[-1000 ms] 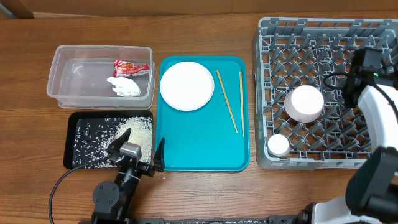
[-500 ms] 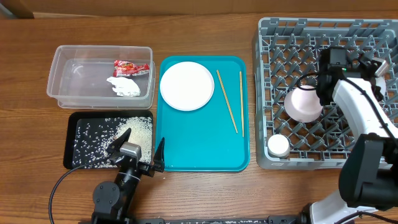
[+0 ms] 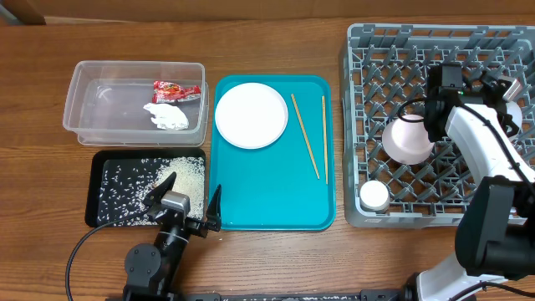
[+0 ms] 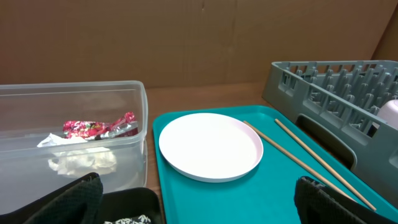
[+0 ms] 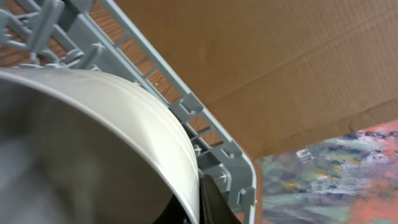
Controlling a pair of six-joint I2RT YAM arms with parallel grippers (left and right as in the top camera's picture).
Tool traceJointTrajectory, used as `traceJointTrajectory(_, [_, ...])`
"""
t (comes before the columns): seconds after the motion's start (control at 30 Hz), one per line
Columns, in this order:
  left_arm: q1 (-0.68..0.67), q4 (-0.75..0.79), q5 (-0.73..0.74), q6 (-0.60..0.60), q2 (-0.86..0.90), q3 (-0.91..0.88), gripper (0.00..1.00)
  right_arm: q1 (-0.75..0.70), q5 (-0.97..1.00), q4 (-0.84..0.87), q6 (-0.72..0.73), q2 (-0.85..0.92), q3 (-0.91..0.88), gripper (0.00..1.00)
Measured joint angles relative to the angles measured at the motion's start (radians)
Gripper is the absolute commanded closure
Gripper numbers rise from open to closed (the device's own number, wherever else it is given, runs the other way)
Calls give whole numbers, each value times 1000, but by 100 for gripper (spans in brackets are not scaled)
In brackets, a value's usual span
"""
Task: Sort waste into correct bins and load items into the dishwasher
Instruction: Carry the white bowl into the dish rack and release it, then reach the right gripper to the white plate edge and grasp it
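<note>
My right gripper (image 3: 428, 125) is over the grey dish rack (image 3: 501, 42), shut on the rim of a white bowl (image 3: 406, 140) at the rack's right side. In the right wrist view the bowl's rim (image 5: 161, 124) sits between my fingers (image 5: 199, 205). A small white cup (image 3: 374, 196) stands at the rack's front left. A white plate (image 3: 251, 115) and two chopsticks (image 3: 305, 138) lie on the teal tray (image 3: 267, 201). My left gripper (image 3: 185, 201) is open and empty at the table's front edge, between the black tray and the teal tray.
The clear tub (image 3: 84, 109) holds the red wrapper (image 3: 174, 89) and white tissue (image 3: 168, 116). The black tray (image 3: 104, 180) holds rice grains (image 3: 185, 177). The left wrist view shows the plate (image 4: 210, 144), the tub (image 4: 140, 124) and the rack's wall (image 4: 323, 81).
My right arm moved left over the rack with its gripper shut on the bowl's rim, tipping the bowl. It is still moving. The left arm has not moved.
</note>
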Motion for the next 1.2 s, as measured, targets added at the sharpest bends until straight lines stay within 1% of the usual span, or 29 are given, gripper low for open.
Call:
traceJointTrajectory(0.23, [0, 0, 0, 0, 0, 0, 0, -94, 14, 34, -86, 1, 0, 96])
traceJointTrajectory(0.33, [0, 0, 0, 0, 0, 0, 0, -104, 16, 36, -101, 1, 0, 96])
traceJointTrajectory(0.63, [0, 0, 0, 0, 0, 0, 0, 5, 8, 30, -142, 1, -22, 96])
traceJointTrajectory(0.93, [0, 0, 0, 0, 0, 0, 0, 16, 54, 37, -142, 1, -62, 95])
traceJointTrajectory(0.97, [0, 0, 0, 0, 0, 0, 0, 18, 54, 31, -143, 1, -62, 92])
traceJointTrajectory(1.0, [0, 0, 0, 0, 0, 0, 0, 23, 53, 25, -143, 1, -62, 84])
traceJointTrajectory(1.03, [0, 0, 0, 0, 0, 0, 0, 27, 53, 19, -147, 1, -62, 69])
traceJointTrajectory(1.07, [0, 0, 0, 0, 0, 0, 0, 46, 34, 5, -155, 1, -71, 67])
traceJointTrajectory(1.13, [0, 0, 0, 0, 0, 0, 0, 77, 3, 3, -163, 5, -83, 59])
traceJointTrajectory(1.2, [0, 0, 0, 0, 0, 0, 0, 119, -33, 5, -169, 7, -86, 57])
